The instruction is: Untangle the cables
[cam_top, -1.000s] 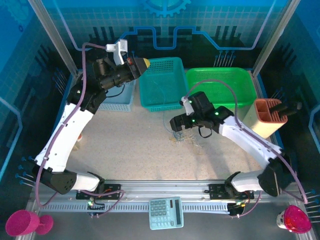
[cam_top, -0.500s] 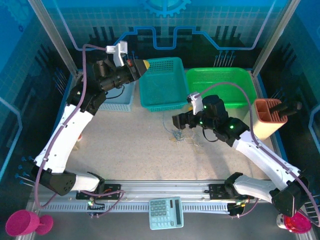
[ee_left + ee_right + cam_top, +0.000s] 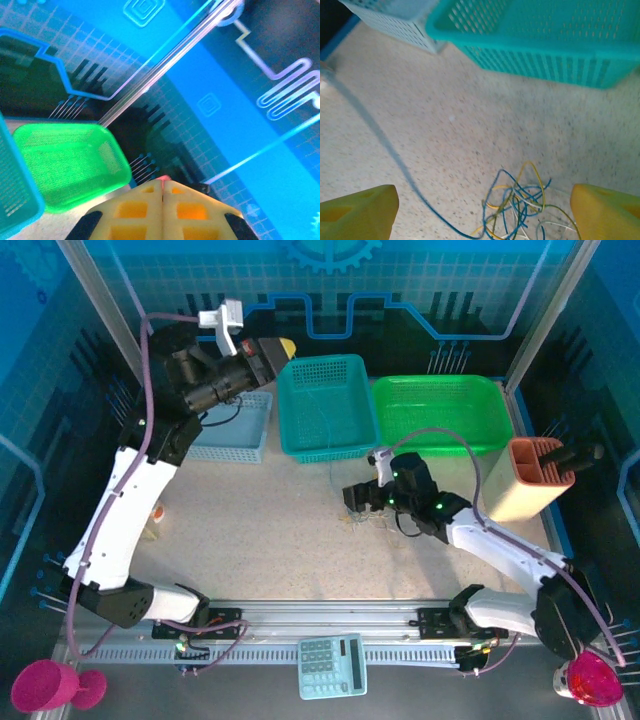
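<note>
On the desk, just in front of the teal basket, the cables are sitting in a loose tangle. My right gripper hangs over them, fingers wide apart. My left gripper is up toward the back wall, its fingers pressed together.

No readable text, label, brand or number anywhere. On the calculator at bottom centre of the top view, key markings too small to make out (display likewise). On the back wall, only drawn circuit lines and a gear outline, no lettering.
</note>
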